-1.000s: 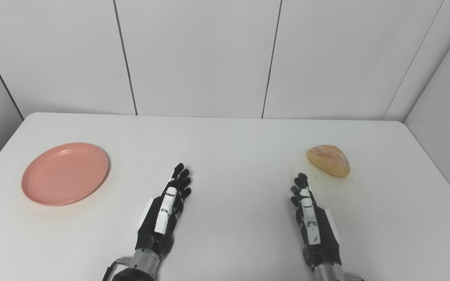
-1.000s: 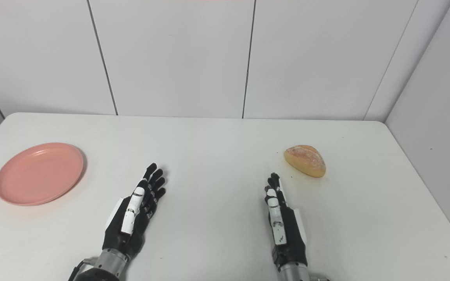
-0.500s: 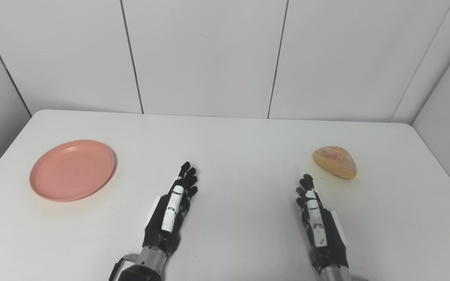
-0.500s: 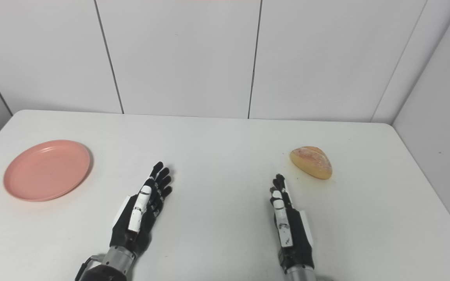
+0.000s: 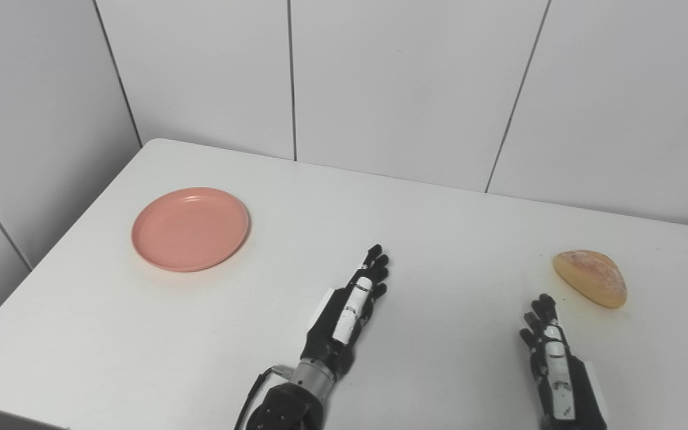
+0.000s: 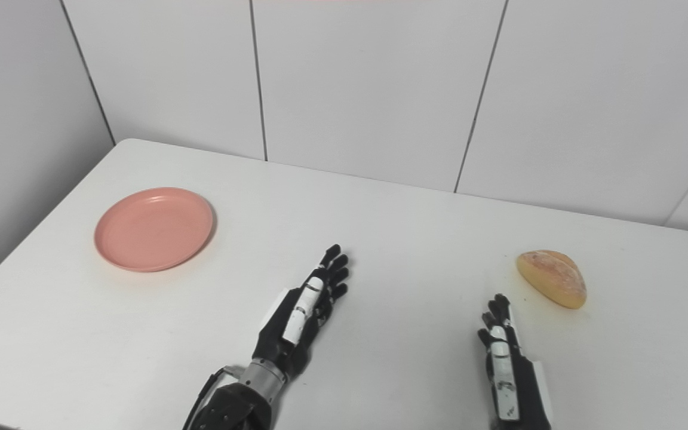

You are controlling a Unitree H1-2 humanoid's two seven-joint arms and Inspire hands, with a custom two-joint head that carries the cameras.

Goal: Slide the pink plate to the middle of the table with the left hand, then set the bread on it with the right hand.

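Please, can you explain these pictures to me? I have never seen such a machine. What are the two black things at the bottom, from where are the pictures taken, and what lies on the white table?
The two black things are the hands of a humanoid robot. Both pictures come from two cameras side by side on its head, so they show one scene from slightly different places. The left hand and the right hand reach in from the bottom edge with fingers stretched out; neither holds anything. On the white table lie a pink plate, far to the left and with nothing on it, and a piece of bread, to the right, just beyond the right hand. Neither hand touches them.
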